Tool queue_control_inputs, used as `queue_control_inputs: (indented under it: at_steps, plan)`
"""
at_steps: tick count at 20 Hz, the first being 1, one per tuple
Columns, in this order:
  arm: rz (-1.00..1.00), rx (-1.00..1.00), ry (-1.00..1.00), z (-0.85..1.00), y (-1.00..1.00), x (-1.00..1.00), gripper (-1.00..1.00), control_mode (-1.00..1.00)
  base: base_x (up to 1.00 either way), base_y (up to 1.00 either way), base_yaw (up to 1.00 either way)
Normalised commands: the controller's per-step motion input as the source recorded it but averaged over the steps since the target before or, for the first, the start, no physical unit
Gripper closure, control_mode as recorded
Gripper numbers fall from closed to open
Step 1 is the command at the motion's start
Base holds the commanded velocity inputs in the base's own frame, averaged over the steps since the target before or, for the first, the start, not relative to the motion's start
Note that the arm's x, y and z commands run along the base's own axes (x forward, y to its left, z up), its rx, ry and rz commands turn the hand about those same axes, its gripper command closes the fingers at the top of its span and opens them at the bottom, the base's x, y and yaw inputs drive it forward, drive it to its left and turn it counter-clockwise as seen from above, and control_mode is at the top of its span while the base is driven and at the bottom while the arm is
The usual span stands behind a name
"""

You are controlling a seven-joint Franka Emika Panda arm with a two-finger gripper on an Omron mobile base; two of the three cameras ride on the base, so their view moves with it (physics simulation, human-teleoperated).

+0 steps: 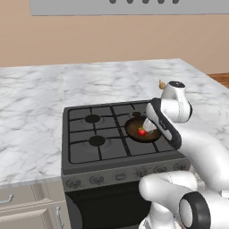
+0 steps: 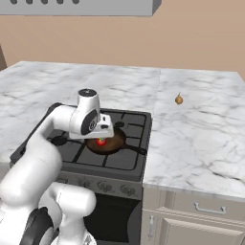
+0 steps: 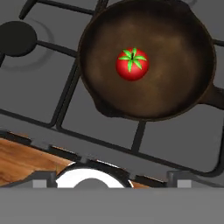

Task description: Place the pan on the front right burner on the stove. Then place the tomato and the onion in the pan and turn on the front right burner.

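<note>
- Hovering over the stove [image 1: 80, 134] in the left base view, the gripper [image 1: 151, 127] hangs just above the pan [image 1: 142, 130]; the tomato [image 1: 142, 131] sits in the pan right below the jaws, and the onion [image 1: 162, 83] shows beyond the hand on the marble counter [image 1: 40, 103].
- Right base view: the gripper [image 2: 103, 134] is directly over the tomato [image 2: 101, 141] in the pan [image 2: 107, 142]; the onion [image 2: 179, 99] lies well apart, on the counter [image 2: 191, 139].
- Hand view: the tomato [image 3: 132, 64] rests near the pan's [image 3: 175, 61] middle, ahead of the jaws, which are spread wide and empty.
</note>
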Motion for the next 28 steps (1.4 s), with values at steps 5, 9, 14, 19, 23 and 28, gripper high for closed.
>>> queue_control_inputs:
  at_steps: [5, 9, 14, 19, 23, 28]
  plan:
    - [-0.15, 0.0, -0.1, 0.17, 0.02, -0.3, -1.0, -1.0, 0.0, 0.0, 0.0]
    - [-0.14, 0.0, -0.04, 0.1, 0.02, -0.25, -1.0, -1.0, 0.0, 0.0, 0.0]
    - [-0.18, 0.0, -0.05, 0.0, 0.26, -0.22, -1.0, -1.0, 0.0, 0.0, 0.0]
    - [-0.13, 0.0, -0.07, 0.01, 0.18, -0.26, -1.0, -1.0, 0.0, 0.0, 0.0]
    - [0.0, 0.0, -0.05, 0.05, 0.0, -0.48, -1.0, -1.0, 0.0, 0.0, 0.0]
    - [0.0, 0.0, -0.05, 0.06, 0.0, -0.46, -1.0, -1.0, 0.0, 0.0, 0.0]
